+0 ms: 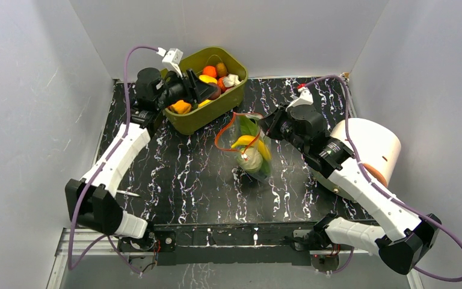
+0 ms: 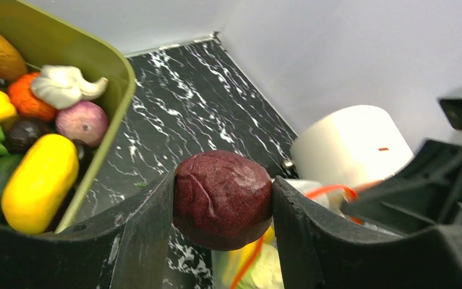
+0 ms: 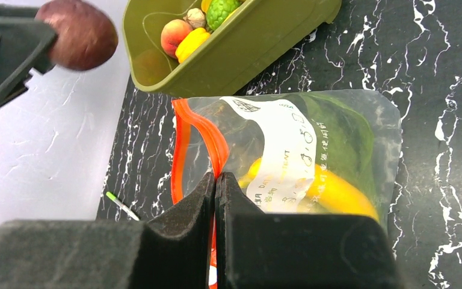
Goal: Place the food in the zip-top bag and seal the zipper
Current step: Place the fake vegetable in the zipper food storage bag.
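Your left gripper (image 2: 222, 208) clamps the purple ball (image 2: 219, 186), raised near the green tub (image 1: 200, 120). Your right gripper (image 3: 215, 180) is pinched tight on the zipper (image 3: 198, 123). Bag (image 3: 349, 132) mid-bench (image 1: 180, 174), banana (image 1: 245, 141) inside. White roll (image 1: 367, 141) crowds the right arm.

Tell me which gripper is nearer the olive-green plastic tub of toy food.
Left. The left gripper, shut on a purple ball, hangs by the rim of the olive-green plastic tub. The right gripper is farther off, pinching the red-orange zipper strip of the clear plastic bag.
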Available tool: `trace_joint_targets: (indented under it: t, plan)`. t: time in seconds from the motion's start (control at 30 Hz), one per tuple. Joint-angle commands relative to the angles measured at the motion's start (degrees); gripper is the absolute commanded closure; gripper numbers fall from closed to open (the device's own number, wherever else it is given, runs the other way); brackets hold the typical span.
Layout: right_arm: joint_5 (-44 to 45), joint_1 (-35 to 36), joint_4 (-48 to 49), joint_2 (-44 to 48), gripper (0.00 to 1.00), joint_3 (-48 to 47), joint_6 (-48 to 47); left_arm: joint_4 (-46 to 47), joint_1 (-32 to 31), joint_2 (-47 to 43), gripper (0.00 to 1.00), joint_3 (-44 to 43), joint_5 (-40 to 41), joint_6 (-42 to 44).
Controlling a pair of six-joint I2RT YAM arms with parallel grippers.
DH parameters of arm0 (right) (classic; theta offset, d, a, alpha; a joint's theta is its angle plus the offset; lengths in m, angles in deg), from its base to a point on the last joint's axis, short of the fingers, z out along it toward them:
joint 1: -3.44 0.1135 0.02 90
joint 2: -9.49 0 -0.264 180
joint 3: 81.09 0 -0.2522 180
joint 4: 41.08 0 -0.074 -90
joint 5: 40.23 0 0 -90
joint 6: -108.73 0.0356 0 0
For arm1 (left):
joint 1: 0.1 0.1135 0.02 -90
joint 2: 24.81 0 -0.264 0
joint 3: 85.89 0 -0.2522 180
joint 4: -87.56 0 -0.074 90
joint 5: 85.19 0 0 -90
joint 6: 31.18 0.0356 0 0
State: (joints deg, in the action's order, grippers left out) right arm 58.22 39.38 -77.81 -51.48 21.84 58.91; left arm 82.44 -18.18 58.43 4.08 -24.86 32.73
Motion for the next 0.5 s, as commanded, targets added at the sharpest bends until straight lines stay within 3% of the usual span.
trace_joint_targets:
  t: [0.0, 0.23, 0.47]
  plan:
    - [-0.93, -0.10, 7.35, 0.41, 1.00, -0.61, 4.33, -0.97, 0.03, -6.78, 0.65, 4.14, -8.57, -1.32]
    - [-3.76, -0.14, 10.08, -0.28, 1.00, 0.58, 5.24, 10.26, -0.03, -9.90, 0.62, 12.94, -20.27, -11.03]
    - [-5.73, -0.13, 12.85, -1.56, 1.00, 1.31, 7.26, 15.48, -3.01, -8.59, 0.60, 17.14, -20.38, -16.47]
